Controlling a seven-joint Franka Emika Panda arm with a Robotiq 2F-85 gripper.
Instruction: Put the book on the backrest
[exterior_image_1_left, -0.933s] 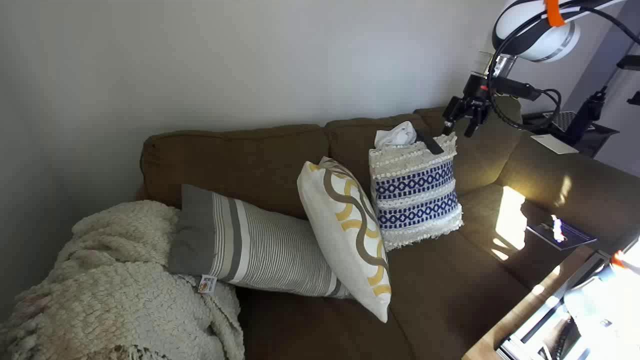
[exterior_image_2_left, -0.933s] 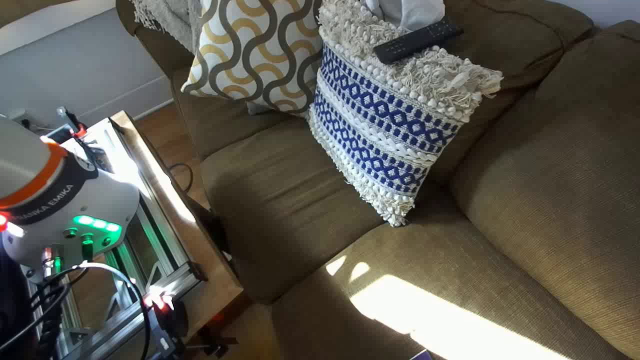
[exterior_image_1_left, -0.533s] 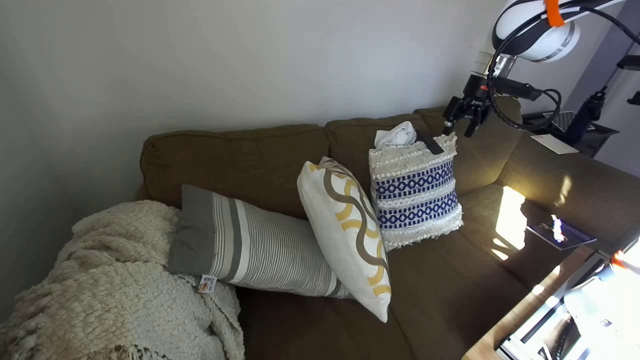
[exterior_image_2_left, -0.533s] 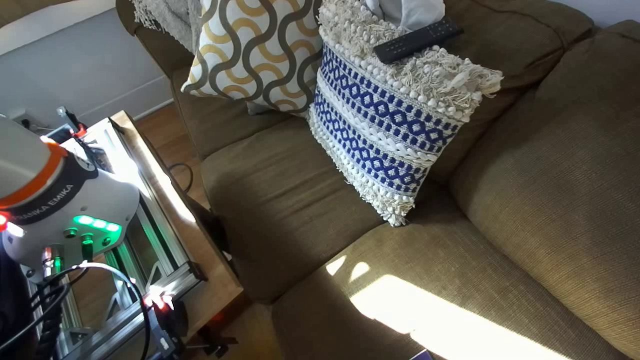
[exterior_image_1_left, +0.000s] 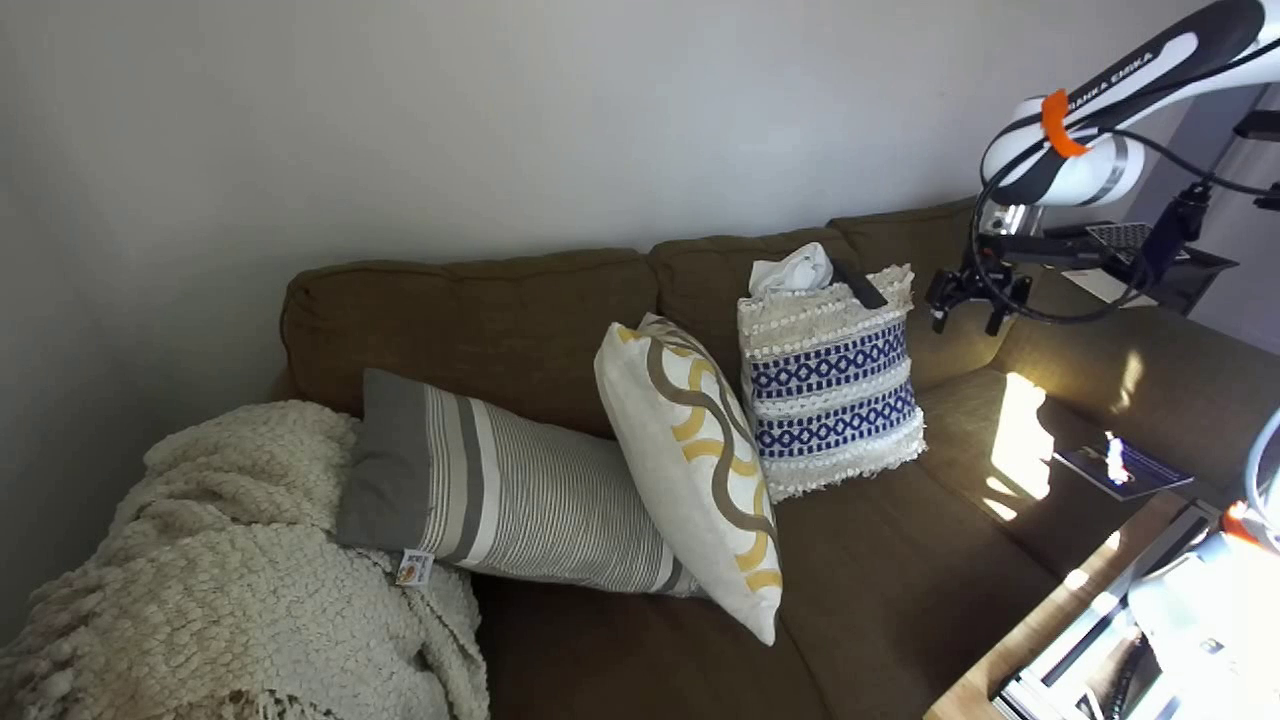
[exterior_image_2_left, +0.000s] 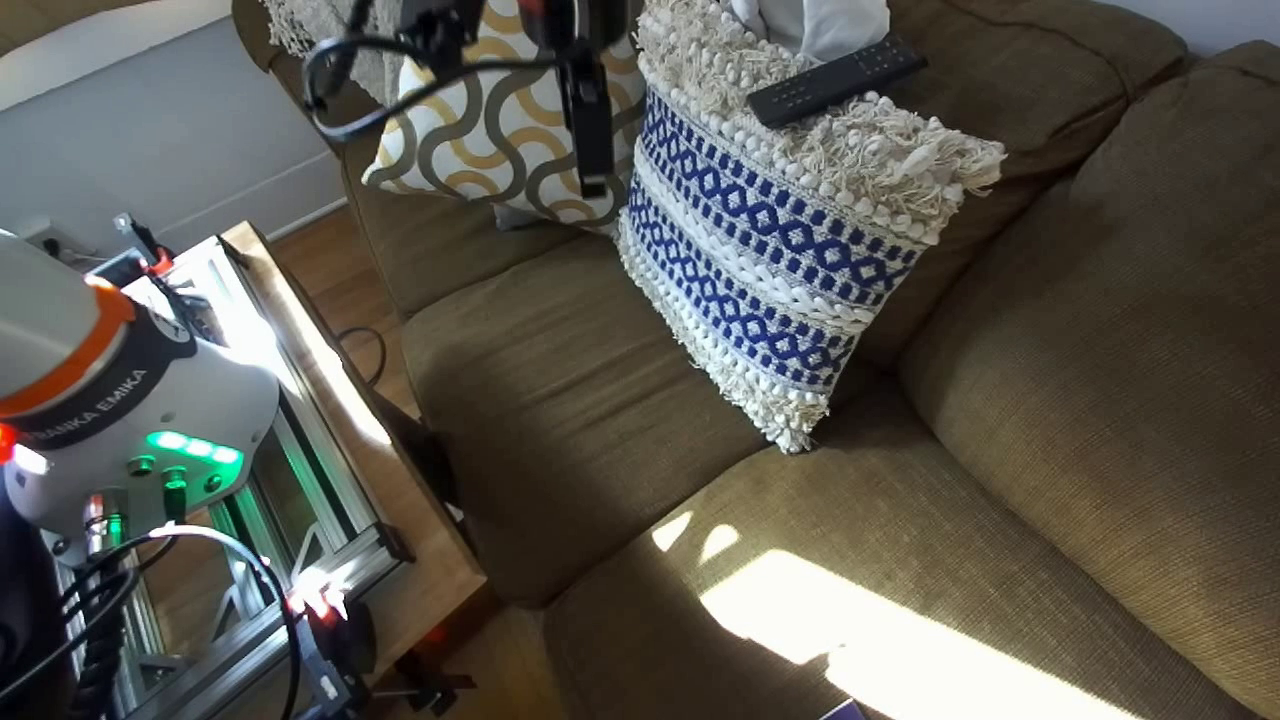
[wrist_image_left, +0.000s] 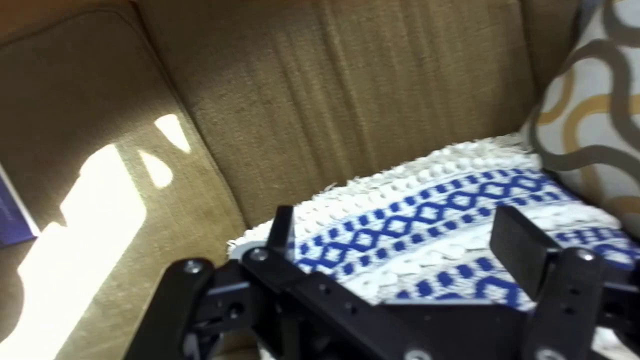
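The book (exterior_image_1_left: 1125, 468) lies flat on the sofa seat at the right, partly in sun glare. Its corner shows at the bottom edge of an exterior view (exterior_image_2_left: 845, 711) and at the left edge of the wrist view (wrist_image_left: 14, 215). The brown backrest (exterior_image_1_left: 470, 310) runs along the wall; its top also shows in an exterior view (exterior_image_2_left: 1010, 75). My gripper (exterior_image_1_left: 966, 322) is open and empty, in the air beside the blue-patterned cushion, away from the book. The wrist view shows its spread fingers (wrist_image_left: 392, 230) above that cushion. The gripper is partly cut off in an exterior view (exterior_image_2_left: 595, 180).
The navy-and-white cushion (exterior_image_1_left: 835, 390) leans on the backrest, with a black remote (exterior_image_2_left: 838, 80) and white cloth (exterior_image_1_left: 792, 270) at its top. A yellow-patterned cushion (exterior_image_1_left: 690, 470), a striped cushion (exterior_image_1_left: 540, 500) and a blanket (exterior_image_1_left: 250, 560) lie further left. The robot's wooden-edged stand (exterior_image_2_left: 430, 560) fronts the sofa.
My gripper has come down from in front of the backrest's top, moving slightly right in an exterior view. It has entered the other exterior view from the top. The book has not moved.
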